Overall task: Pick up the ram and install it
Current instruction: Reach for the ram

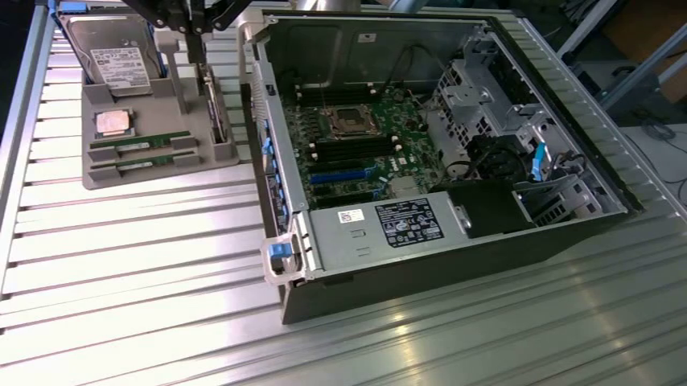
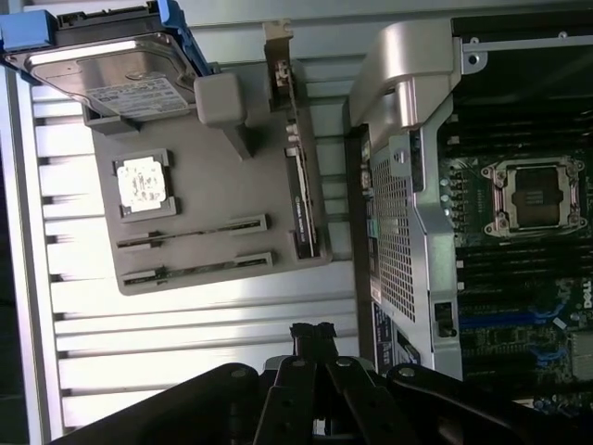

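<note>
Two ram sticks lie edge-up in slots of a grey tray [image 1: 161, 173]: one ram [image 1: 141, 145] and its twin [image 1: 141, 164] beside it. The wrist view shows them as ram [image 2: 190, 232] and twin [image 2: 196, 270] on the tray [image 2: 222, 176]. My gripper [image 1: 195, 29] hangs high above the tray's far end, over the upright expansion card [image 1: 218, 108]. Its fingertips [image 2: 313, 332] are pressed together, shut and holding nothing, well apart from the ram.
The tray also carries a hard drive [image 1: 111, 50], a silver CPU [image 1: 114, 122] and the expansion card [image 2: 301, 185]. On the exterior view's right stands the open computer case [image 1: 281, 241], with the motherboard's dark memory slots [image 1: 349, 149] below the CPU socket [image 1: 350, 121].
</note>
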